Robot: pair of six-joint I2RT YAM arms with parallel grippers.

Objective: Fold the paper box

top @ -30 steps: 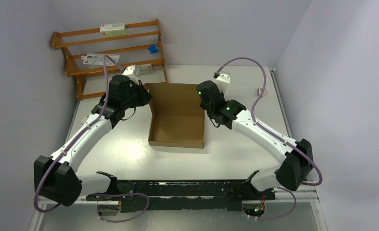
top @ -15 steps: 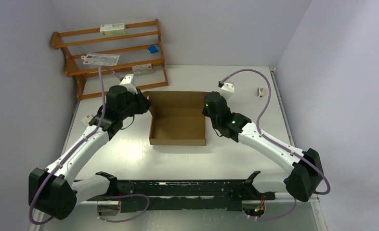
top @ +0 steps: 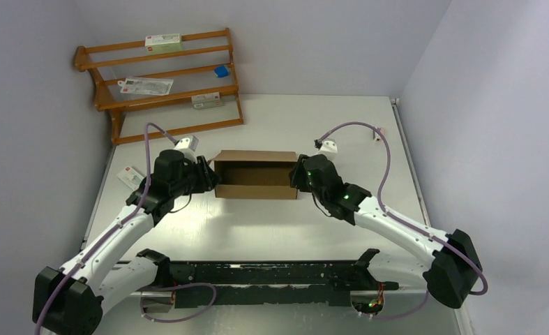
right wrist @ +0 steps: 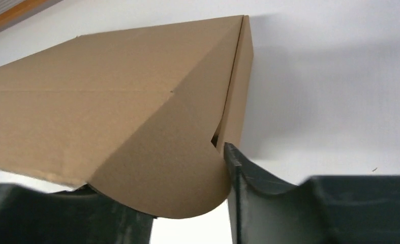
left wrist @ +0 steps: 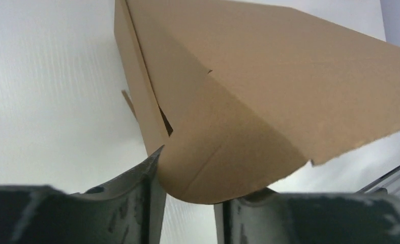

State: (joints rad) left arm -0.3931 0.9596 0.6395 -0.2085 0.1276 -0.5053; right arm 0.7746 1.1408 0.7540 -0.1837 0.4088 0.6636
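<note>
**Lid swings forward over the tray, both pincers letting go of its ears**

Compared with one second ago, the lid of the paper box (top: 255,174) is far forward. Then it lay open toward the far wall; now it hangs tilted over the tray, and only a dark gap remains under it. Both arms are drawn back toward their bases together with it. The box stands in the middle of the surface (top: 327,125), between the two arms, with its front wall toward the near edge.

The left pincer (top: 211,179) is opening around the left ear flap (left wrist: 223,147), the rounded tab at that end of the lid. The right pincer (top: 296,177) is opening around the right ear flap (right wrist: 157,168) in the same way.

I think the danger is in these ears. In both wrist views the ear bends outward, beside the side wall and not inside it. If the lid goes lower like this, the ears may stay outside or crumple. An uneven push from one arm may also twist the lid, or drag the light box along the smooth surface.
</note>
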